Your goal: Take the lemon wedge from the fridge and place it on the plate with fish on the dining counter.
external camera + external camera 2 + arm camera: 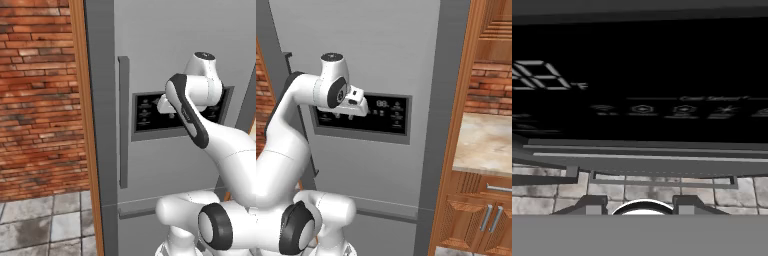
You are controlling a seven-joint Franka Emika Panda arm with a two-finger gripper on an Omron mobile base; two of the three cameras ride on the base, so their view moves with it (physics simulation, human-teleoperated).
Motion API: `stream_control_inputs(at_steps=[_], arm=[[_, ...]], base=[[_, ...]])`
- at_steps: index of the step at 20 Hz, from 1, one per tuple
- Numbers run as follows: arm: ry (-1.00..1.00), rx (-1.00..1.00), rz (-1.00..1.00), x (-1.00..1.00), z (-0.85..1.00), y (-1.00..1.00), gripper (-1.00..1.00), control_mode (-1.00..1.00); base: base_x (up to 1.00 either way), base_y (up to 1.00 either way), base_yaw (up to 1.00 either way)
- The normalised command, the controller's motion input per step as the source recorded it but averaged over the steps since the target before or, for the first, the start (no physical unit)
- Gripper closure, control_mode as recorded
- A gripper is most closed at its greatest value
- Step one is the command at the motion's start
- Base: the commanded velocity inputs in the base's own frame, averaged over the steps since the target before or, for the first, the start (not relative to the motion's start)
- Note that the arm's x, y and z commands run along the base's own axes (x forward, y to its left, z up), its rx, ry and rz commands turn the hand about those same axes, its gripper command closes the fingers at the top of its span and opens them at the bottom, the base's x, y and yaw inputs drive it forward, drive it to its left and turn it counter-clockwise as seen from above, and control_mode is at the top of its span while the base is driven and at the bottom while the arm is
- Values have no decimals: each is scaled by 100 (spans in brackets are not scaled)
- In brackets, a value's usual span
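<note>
Left base view: fridge (165, 60) door's closed, arm up at the black panel (150, 112). Right base view: gripper (343, 117) sits right over that panel, holding nothing. Hand view: fingertips (594, 205) apart, nothing between them, panel up close, tiled floor (662, 192) below.

We see a tall grey steel fridge (160, 40) with a black dispenser panel (387, 117) mid-frame, a red brick wall (35, 90) at left, and brown wooden cabinets (476, 220) at lower right.
</note>
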Motion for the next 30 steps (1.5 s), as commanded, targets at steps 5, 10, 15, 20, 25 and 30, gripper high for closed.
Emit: stream_control_inputs(at_steps=[5, 10, 15, 20, 25, 30], arm=[[3, 0, 0, 0, 0, 11, -100, -100], [0, 0, 0, 0, 0, 0, -100, -100], [0, 0, 0, 0, 0, 0, -100, -100], [0, 0, 0, -25, -1, 4, -100, 100], [0, 0, 0, 0, 0, 0, -100, 100], [0, 0, 0, 0, 0, 0, -100, 100]], base=[[0, 0, 0], [0, 0, 0], [0, 0, 0], [-13, 2, 0], [-77, 23, 0], [-39, 37, 0]])
